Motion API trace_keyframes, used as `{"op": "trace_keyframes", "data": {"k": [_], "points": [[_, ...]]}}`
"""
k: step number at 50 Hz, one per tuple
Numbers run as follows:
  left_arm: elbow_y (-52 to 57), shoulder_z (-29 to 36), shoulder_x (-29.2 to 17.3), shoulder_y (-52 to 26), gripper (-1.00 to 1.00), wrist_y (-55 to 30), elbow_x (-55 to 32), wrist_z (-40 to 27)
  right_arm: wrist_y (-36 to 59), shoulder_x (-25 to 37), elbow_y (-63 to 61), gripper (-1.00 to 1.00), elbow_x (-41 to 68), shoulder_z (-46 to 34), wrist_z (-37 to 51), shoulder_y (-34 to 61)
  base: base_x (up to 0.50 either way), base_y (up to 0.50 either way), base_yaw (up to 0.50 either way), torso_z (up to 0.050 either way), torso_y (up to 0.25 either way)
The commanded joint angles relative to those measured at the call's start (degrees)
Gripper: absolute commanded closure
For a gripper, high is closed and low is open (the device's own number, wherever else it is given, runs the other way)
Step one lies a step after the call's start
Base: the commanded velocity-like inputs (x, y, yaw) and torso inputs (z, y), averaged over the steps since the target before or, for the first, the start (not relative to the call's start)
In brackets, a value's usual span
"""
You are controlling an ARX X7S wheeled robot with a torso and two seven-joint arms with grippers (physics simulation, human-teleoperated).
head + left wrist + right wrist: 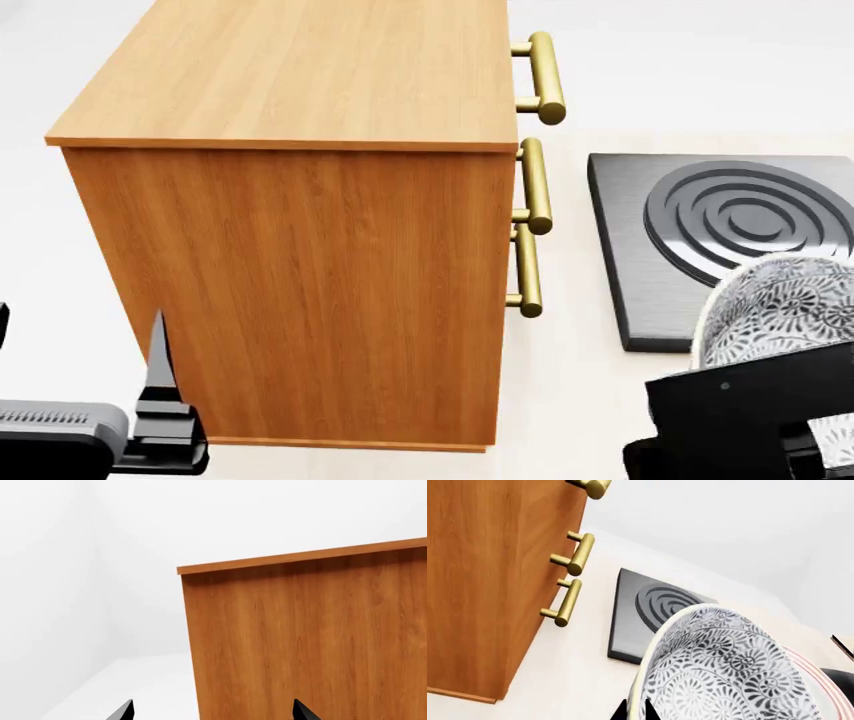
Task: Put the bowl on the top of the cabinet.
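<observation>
Closest to the right wrist camera, the bowl (727, 675) is seen tilted on edge, its rim pinched at the lowest part by the right gripper (634, 711), whose dark fingertips close narrowly on the wall. In the head view the same bowl (781, 305) is carried above the right gripper's black body (747, 420), lifted off the pale table (567, 400) and held well to the right of the cabinet (320, 280), below the level of its top. A red-ringed plate edge (817, 677) is glimpsed just behind the bowl, though whether it touches cannot be told.

The left gripper (212, 712) is seen spread wide and empty, its two black tips framing the cabinet's side panel (307, 645); in the head view it (160, 400) hangs near the cabinet's lower left corner.

Beyond the bowl, a dark square burner plate (721, 240) with concentric rings is laid flat on the table, just beside the cabinet's front, where three brass handles (534, 185) project.

The bowl is judged rigid, glazed and brittle, fairly light but slippery at a thin rim. A pinch across the wall, one finger inside and one outside, is judged the only workable hold; since the weight hangs off one point, rotation in the grip is a risk. A gentle, level set-down on the flat top (320, 70) is called for, clear of the edges.
</observation>
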Motion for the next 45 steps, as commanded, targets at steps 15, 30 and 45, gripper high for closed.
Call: {"op": "trace_keyframes", "data": {"k": [15,30,45], "points": [[-0.5,0.8,-0.1,-0.5,-1.0,0.0,-0.1,-0.3,3.2,0.3,21.5,1.0,41.0,-24.6,31.2,50.0,0.0,0.0,0.0,0.0,0.0],[-1.4,1.4,-0.1,-0.7,-1.0,0.5,0.0,-0.4,4.9,-3.3,37.5,1.0,44.1,-43.3,30.1,73.7,0.0,0.0,0.0,0.0,0.001],[-1.5,1.8,-0.2,-0.6,-1.0,0.6,-0.1,-0.6,8.2,-11.1,48.1,1.0,41.7,-48.2,24.6,85.3,0.0,0.0,0.0,0.0,0.001]]}}
